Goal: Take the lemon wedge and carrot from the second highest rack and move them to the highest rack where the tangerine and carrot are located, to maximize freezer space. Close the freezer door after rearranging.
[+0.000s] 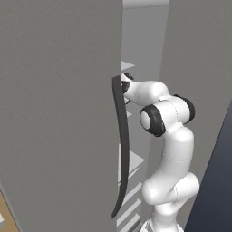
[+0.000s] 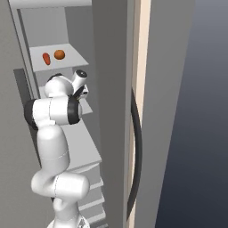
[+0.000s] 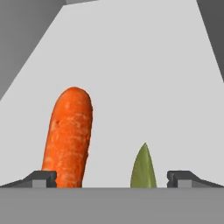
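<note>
We see one freezer (image 2: pixel 111 89) with its door (image 1: pixel 54 113) swung open; in the left base view the door fills the left half of the frame, its one long dark handle (image 1: pixel 121 145) running down the middle. In the right base view a second dark handle (image 2: pixel 137 160) curves down the right of centre, on the neighbouring door (image 2: pixel 169 111).

We count two things on the top rack (image 2: pixel 73 58), in the upper left of the right base view: one small carrot (image 2: pixel 46 58) at the left and one tangerine (image 2: pixel 59 54) just beside it to the right, apart from each other.

The arm (image 2: pixel 51 147) rises at the lower left of that view and bends into the freezer, its wrist below the top rack.

In the hand view we count two more things on a pale rack (image 3: pixel 131 65): one carrot (image 3: pixel 69 135) standing long in the left half of the frame, and one green lemon wedge (image 3: pixel 143 168) low, right of centre. They lie apart.

The gripper (image 3: pixel 112 178) is spread wide with nothing in it. Its two fingertips (image 3: pixel 43 178) sit at the bottom left and bottom right; the carrot's near end and the wedge both lie between them. We cannot tell whether the left tip touches the carrot.
</note>
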You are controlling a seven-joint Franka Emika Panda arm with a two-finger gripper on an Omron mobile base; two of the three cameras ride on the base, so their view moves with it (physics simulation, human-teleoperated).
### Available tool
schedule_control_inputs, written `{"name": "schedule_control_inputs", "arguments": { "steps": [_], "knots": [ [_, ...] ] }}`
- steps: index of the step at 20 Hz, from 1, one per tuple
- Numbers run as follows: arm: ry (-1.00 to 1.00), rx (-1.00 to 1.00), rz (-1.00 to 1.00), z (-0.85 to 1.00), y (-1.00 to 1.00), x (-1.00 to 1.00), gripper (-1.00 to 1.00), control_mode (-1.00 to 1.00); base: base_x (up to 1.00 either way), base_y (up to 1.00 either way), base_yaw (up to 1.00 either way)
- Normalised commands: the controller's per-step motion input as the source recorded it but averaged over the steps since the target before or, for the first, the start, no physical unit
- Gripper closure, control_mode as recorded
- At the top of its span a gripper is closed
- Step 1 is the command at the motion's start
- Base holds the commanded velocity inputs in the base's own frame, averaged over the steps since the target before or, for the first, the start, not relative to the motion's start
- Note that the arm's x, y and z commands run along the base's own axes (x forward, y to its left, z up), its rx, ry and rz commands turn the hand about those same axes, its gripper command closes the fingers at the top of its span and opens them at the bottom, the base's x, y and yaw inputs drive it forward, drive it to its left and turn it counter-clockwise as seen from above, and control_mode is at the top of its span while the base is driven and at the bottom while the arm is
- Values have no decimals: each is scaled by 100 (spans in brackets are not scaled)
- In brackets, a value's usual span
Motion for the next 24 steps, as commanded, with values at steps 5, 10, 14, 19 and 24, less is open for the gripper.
{"name": "schedule_control_inputs", "arguments": {
  "steps": [5,10,14,19,24],
  "knots": [
    [0,0,-8,-1,-12,0,-100,-100,0,0,0],
    [0,0,-8,-1,-14,1,-100,-100,0,0,0],
    [0,0,-7,-5,-18,0,-100,-100,0,0,0],
    [0,0,-10,-4,-18,2,-100,-100,0,0,0],
    [0,0,-5,-20,-13,15,-100,-100,0,0,0]
  ]
}}
